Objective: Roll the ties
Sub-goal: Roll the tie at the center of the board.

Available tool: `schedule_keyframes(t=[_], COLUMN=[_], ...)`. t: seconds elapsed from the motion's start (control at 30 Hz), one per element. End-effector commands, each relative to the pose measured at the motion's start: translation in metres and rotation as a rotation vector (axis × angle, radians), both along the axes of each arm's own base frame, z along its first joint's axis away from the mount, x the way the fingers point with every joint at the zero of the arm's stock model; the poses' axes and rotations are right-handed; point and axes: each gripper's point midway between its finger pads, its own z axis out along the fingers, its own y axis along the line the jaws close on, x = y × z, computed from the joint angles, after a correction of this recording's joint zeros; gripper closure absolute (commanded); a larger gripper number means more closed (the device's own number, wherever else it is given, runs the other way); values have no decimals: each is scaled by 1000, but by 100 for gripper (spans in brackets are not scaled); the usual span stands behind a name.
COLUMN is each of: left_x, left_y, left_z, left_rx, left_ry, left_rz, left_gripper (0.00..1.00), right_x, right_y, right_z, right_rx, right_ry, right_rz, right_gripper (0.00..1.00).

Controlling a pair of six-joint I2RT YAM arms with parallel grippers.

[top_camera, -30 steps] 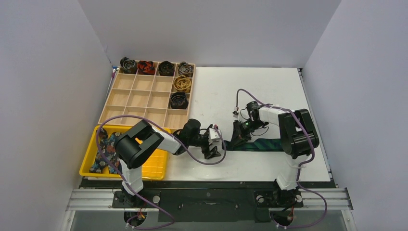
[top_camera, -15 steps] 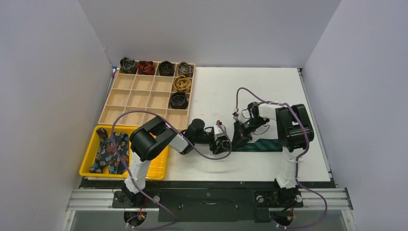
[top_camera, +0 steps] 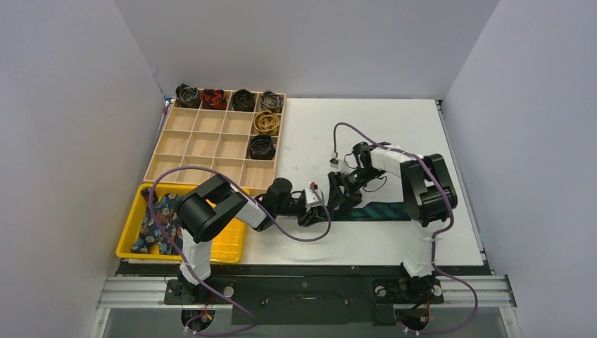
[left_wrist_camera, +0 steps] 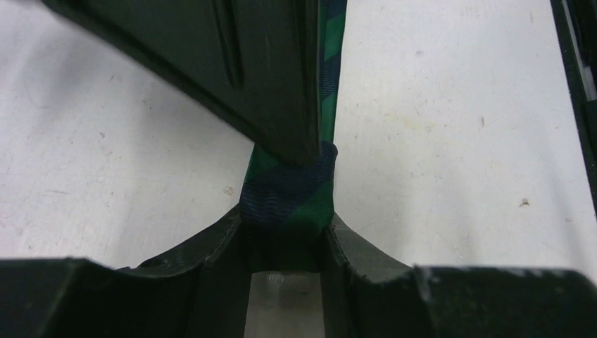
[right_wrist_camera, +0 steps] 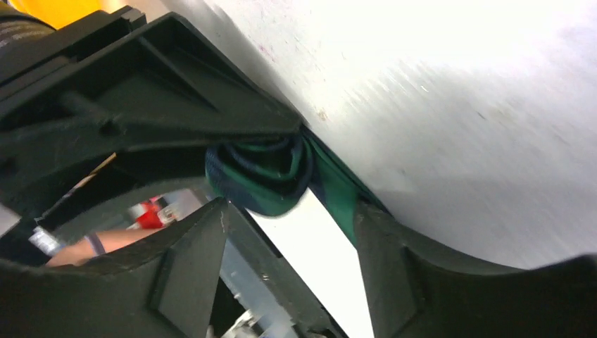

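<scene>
Left wrist: newly closed, my left gripper (left_wrist_camera: 285, 220) is pinching the plaid tie (left_wrist_camera: 288, 193)'s starting coil between its fingers (left_wrist_camera: 204, 278), right gripper (right_wrist_camera: 290, 211) straddling, spread.

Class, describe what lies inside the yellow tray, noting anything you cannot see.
Unrolled dark floral ties lie in the left half of the yellow tray. The left arm overhangs its right side, hiding much of what lies beneath.
</scene>
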Motion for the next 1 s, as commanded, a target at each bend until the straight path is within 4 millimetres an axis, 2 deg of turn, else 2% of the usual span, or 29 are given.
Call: schedule_keyframes(t=[0.0,0.07,0.1,0.17,0.23,0.3,0.4,0.57,0.77,0.83,0.9,0.93,0.97], left_x=[-5,-5,-7,-7,-7,-7,-6,-10,-12,-12,-13,-13,-13], left_y=[31,31,29,29,29,29,31,36,37,38,39,40,40], left_z=[-39,-40,-41,-43,-45,-48,-51,-56,-57,-57,-59,-59,-59], left_rx=[209,230,241,262,284,304,329,357,371,375,382,382,381], left_ry=[53,40,39,29,19,19,18,33,29,26,31,35,44], left_rz=[59,60,53,52,52,54,61,54,52,49,47,50,54], left_gripper=[84,84,84,84,85,85,85,84,84,84,84,85,85], right_x=[32,27,25,20,19,20,30,34,35,33,30,28,24], right_y=[-32,-31,-28,-22,-14,-6,2,6,17,16,12,10,7], right_z=[26,41,47,45,40,35,32,22,18,13,6,3,1], right_rx=[-55,-35,-20,-17,-23,-24,-31,-89,-136,-153,-175,-182,-189], right_ry=[-252,-252,-246,-196,-161,-123,-170,-200,-259,-259,-248,-239,-229], right_rz=[-60,-80,-88,-115,-143,-201,-247,-339,-351,-340,-327,-324,-315], right_gripper=[34,38,44,54,60,60,59,58,63,70,81,90,94])
